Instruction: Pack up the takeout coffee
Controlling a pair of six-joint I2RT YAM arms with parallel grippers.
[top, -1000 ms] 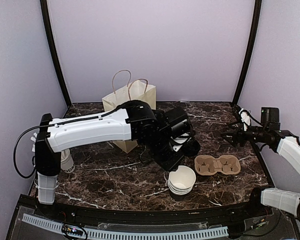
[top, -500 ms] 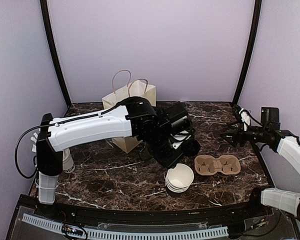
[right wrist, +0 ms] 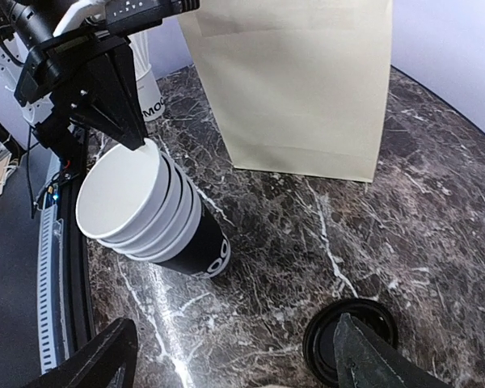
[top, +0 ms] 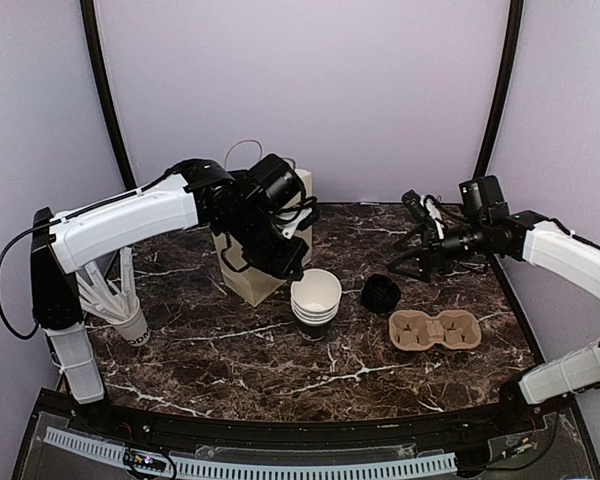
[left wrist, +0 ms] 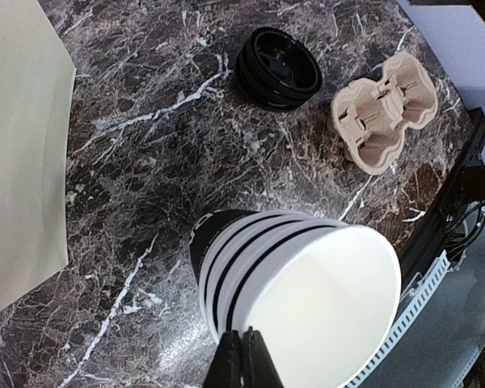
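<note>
My left gripper (left wrist: 244, 349) is pinched tight on the rim of the stack of cups (top: 315, 298), which leans near the middle of the top view. The black lids (top: 380, 293) lie just right of it, with the tan tray (top: 435, 330) lower right. My right gripper (top: 412, 258) is spread wide, up and right of the lids.

Even, diffuse overhead light, moderately bright. Shadows soft and short. Mild sheen on the bench (left wrist: 166, 352), lower centre of left wrist view. Wrist views soft at the bottom edge.
</note>
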